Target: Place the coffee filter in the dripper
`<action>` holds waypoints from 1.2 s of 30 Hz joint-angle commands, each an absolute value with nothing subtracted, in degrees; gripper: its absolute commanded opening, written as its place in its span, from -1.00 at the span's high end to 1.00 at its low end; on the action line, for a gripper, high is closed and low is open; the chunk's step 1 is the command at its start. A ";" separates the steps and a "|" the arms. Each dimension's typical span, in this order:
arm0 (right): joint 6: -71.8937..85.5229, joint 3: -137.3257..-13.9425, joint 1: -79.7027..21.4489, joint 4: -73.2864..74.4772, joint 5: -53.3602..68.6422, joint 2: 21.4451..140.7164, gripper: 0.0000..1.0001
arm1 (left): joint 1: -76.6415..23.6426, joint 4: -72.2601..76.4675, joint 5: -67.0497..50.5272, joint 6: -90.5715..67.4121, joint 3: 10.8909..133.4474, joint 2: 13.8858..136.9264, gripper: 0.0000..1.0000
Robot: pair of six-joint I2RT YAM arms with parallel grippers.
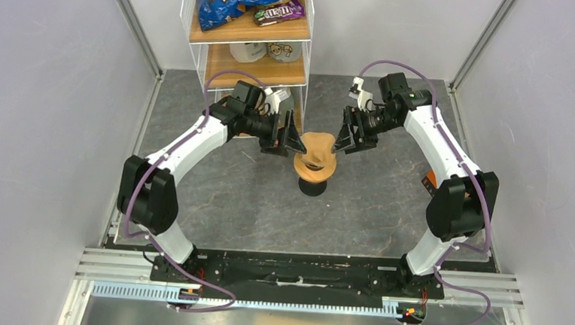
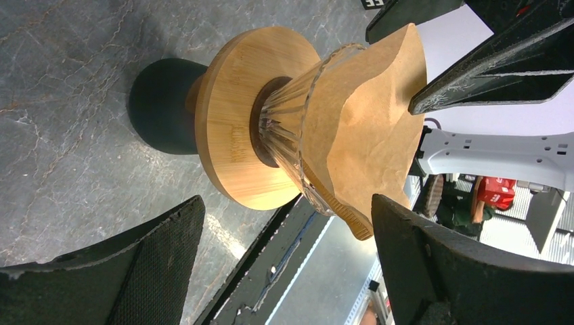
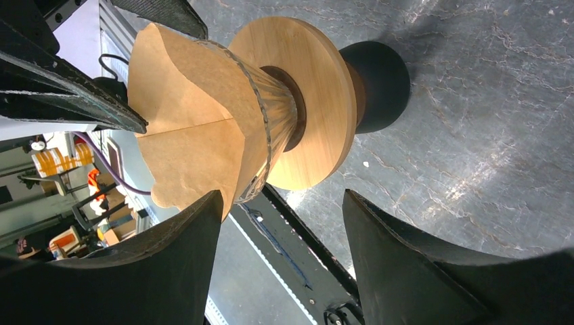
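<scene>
The dripper [image 1: 315,171], a clear glass cone with a light-wood collar ring and black base, stands mid-table. The tan coffee filter [image 1: 317,147] sits in its cone, its edges rising above the glass rim. My left gripper [image 1: 293,142] is open just left of the filter and holds nothing. My right gripper [image 1: 342,142] is open just right of it and holds nothing. The left wrist view shows the filter [image 2: 369,128] inside the glass, above the wooden collar [image 2: 233,122]. The right wrist view shows the filter [image 3: 193,128] and the dripper's collar [image 3: 318,95] between open jaws.
A white wire rack [image 1: 249,32] with wooden shelves stands at the back, holding snack bags and small items. Grey walls close the left and right sides. A black rail [image 1: 300,269] runs along the near edge.
</scene>
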State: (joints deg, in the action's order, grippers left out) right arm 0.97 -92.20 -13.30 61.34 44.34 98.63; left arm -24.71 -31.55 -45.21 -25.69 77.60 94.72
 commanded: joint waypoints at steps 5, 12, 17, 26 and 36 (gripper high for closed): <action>0.48 -91.64 -13.58 60.75 45.27 99.40 -0.47 | -24.39 -30.59 -47.02 -26.17 77.83 95.89 -0.94; 0.47 -91.67 -13.64 60.88 45.35 99.67 -0.47 | -24.36 -30.59 -47.02 -25.97 77.70 95.85 -0.93; 0.51 -91.87 -13.69 61.07 45.43 99.57 -0.47 | -24.37 -30.89 -47.02 -25.22 78.32 95.60 -0.94; -1.25 -97.28 -13.69 62.94 47.22 98.17 -0.56 | -24.30 -31.93 -46.64 -23.44 82.26 93.04 -0.95; -3.05 -107.48 -13.51 66.49 46.56 96.43 -0.71 | -22.76 -36.45 -45.95 -19.20 91.44 89.83 -0.95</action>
State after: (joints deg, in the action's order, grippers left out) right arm -1.52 -103.35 -13.39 64.23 45.43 99.35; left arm -24.10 -34.09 -45.50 -23.33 85.52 94.65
